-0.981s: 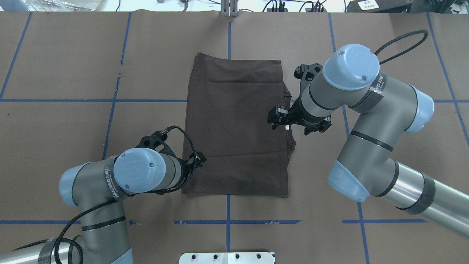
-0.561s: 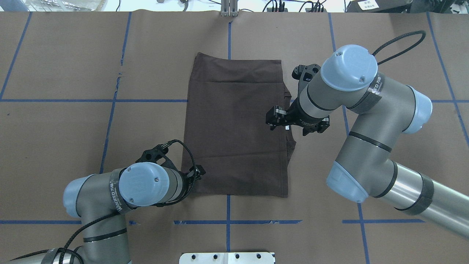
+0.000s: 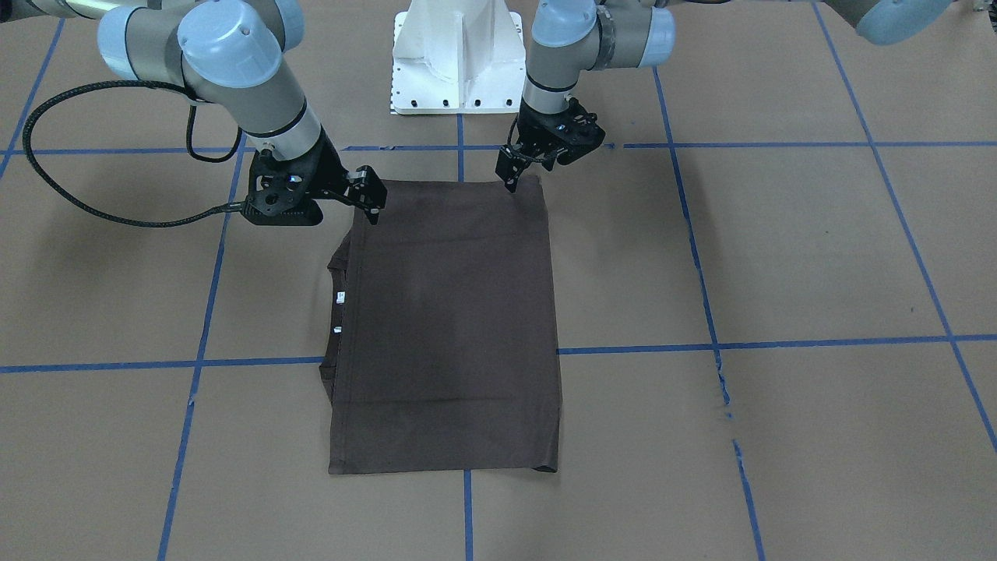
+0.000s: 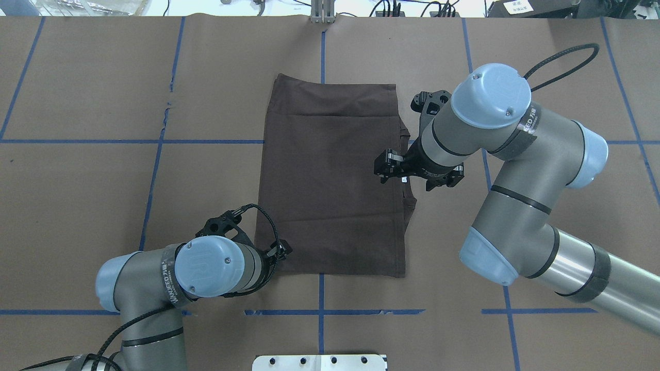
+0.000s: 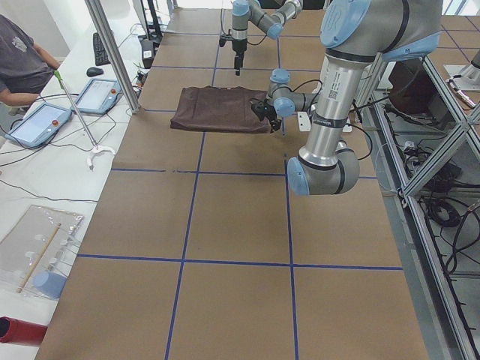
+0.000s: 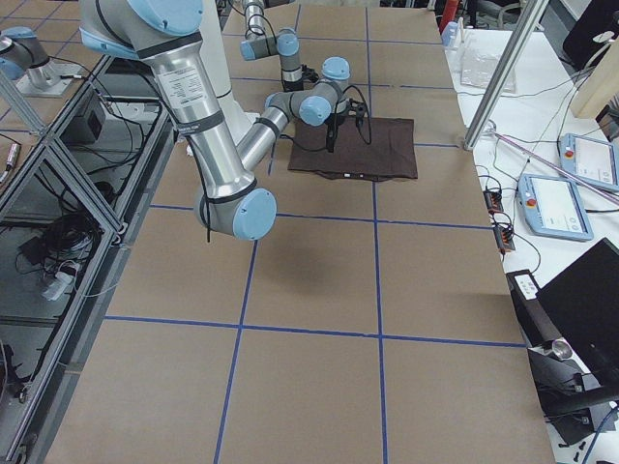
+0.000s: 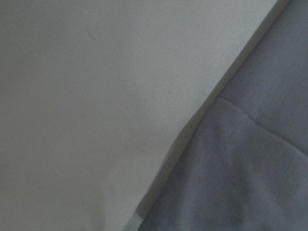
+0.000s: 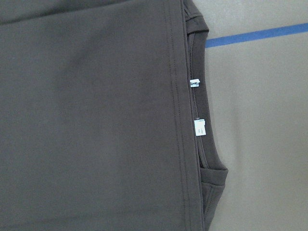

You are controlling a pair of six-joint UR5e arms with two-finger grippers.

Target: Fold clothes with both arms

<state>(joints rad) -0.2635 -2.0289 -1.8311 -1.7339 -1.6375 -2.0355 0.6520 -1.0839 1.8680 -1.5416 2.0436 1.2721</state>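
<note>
Dark T-shirt (image 4: 330, 180) flat; left tool (image 3: 516, 178) at corner, right tool (image 4: 383, 170) over collar (image 8: 201, 144).

left gripper (image 4: 281, 252) | drawn back along the T-shirt (image 4: 330, 175) left edge | now at its near corner

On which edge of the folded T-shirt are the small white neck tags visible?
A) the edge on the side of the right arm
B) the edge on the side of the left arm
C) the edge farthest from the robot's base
A: the white neck tags sit at the collar, on the edge of the T-shirt that lies beside the right arm; the other edges show only plain cloth.
</note>
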